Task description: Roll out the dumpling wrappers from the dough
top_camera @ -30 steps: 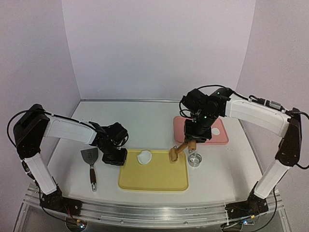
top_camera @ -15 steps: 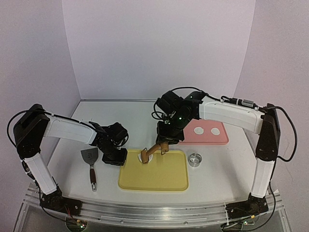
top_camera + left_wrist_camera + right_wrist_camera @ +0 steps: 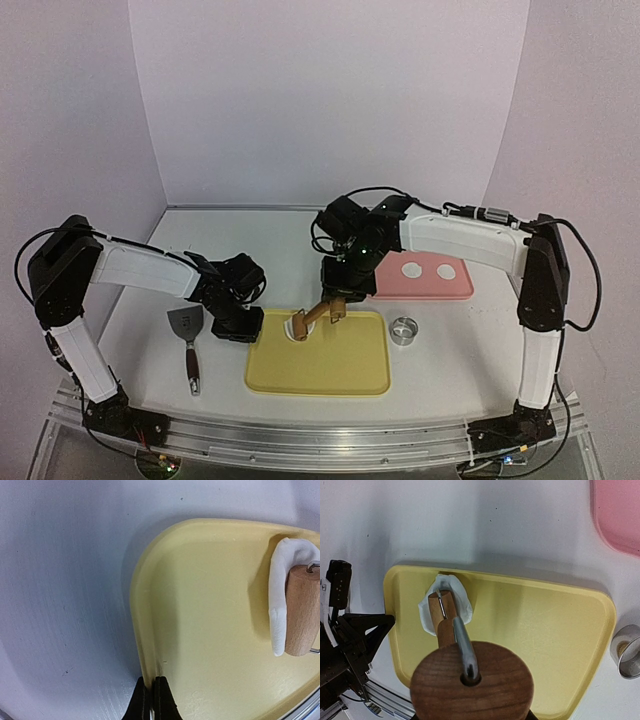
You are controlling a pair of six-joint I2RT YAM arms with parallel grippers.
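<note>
Right end effector (image 3: 338, 293) swings left off the pink tray (image 3: 462, 290), clamping the rolling pin (image 3: 314, 314), roller now on the dough (image 3: 426, 611). Two dumpling wrappers (image 3: 410, 269) lie on that tray. The left wrist view shows the left end effector (image 3: 151, 700) pinched shut at the rim of the yellow tray (image 3: 137, 605).

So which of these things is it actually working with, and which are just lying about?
Part of the job: rolling pin, dough, yellow tray, round wrappers on the pink tray.
Lying about: ring cutter, spatula, both untouched.
</note>
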